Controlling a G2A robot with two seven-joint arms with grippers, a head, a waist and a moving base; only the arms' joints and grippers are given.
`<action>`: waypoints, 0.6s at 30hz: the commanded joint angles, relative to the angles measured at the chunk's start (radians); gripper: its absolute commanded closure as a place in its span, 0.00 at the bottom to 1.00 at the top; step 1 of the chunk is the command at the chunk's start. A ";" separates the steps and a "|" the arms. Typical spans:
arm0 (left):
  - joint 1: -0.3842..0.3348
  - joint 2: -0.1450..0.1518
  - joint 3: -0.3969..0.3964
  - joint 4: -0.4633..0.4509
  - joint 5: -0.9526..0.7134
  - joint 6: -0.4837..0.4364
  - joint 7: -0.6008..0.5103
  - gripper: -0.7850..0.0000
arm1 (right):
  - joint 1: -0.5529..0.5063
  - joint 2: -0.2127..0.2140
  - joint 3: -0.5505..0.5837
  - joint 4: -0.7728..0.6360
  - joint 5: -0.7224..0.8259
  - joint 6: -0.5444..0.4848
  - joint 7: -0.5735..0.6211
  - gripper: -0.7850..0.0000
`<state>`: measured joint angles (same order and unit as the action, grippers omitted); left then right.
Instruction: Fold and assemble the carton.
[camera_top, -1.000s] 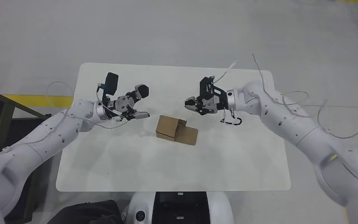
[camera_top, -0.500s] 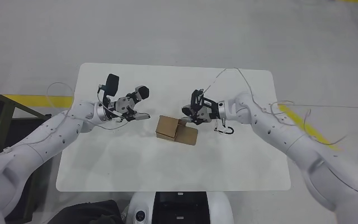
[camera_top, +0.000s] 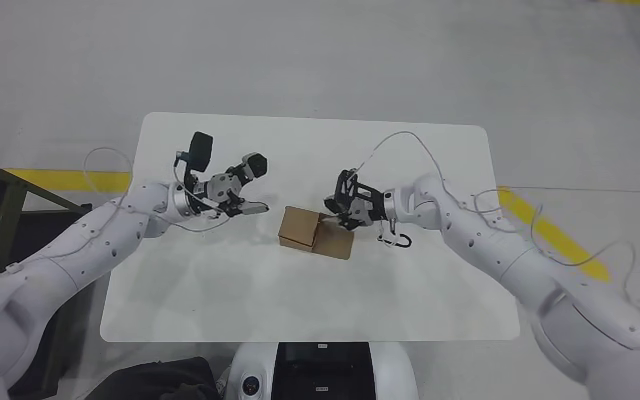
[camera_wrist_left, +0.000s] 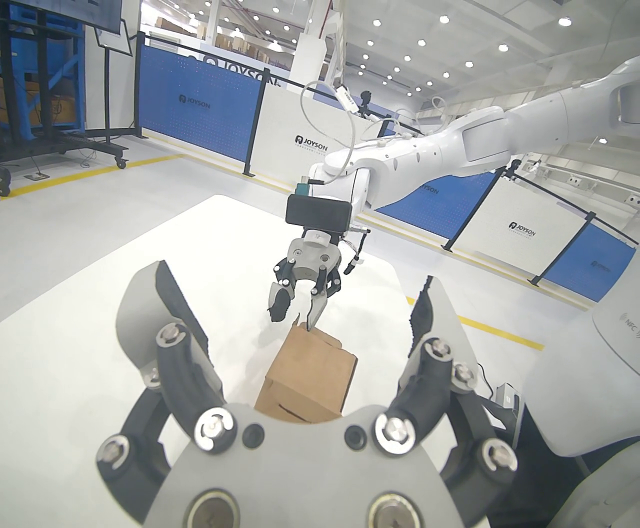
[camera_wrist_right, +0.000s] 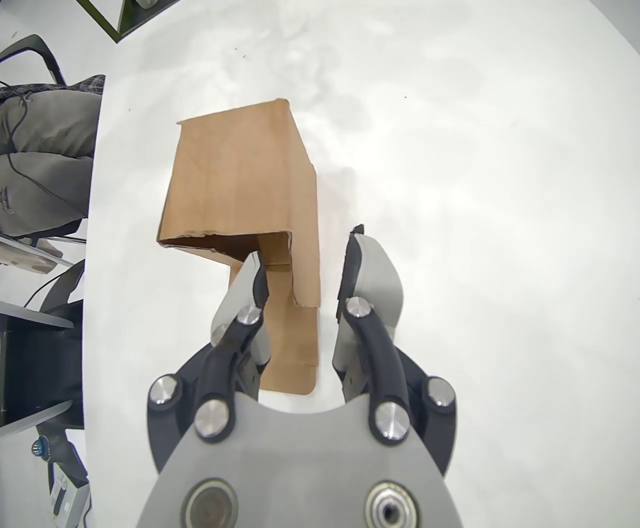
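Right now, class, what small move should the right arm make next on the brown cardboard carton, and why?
Probably close the right jaws. They stand open astride the raised side panel of the brown cardboard carton, not yet gripping it, so a pinch would likely secure it for folding.

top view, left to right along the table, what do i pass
left gripper → carton → black hook under the right wrist. The right gripper overlaps the carton, so it is skipped.
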<state>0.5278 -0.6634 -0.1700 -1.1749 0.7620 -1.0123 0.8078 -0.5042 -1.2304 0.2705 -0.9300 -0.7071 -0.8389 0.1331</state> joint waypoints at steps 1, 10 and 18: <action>0.005 -0.001 0.000 0.001 0.007 0.000 0.000 0.00 | -0.002 -0.007 0.005 0.010 -0.003 -0.007 0.005 0.93; 0.011 -0.011 0.000 0.016 0.048 0.000 -0.003 0.00 | 0.018 -0.022 0.048 -0.002 -0.039 -0.076 0.013 1.00; 0.003 -0.009 0.000 0.004 0.105 0.000 0.000 0.00 | 0.064 0.020 0.128 -0.085 -0.105 -0.141 0.091 1.00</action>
<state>0.5314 -0.6739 -0.1700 -1.1669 0.8603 -1.0123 0.8069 -0.4458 -1.2168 0.3865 -1.0065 -0.8097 -0.9756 0.2068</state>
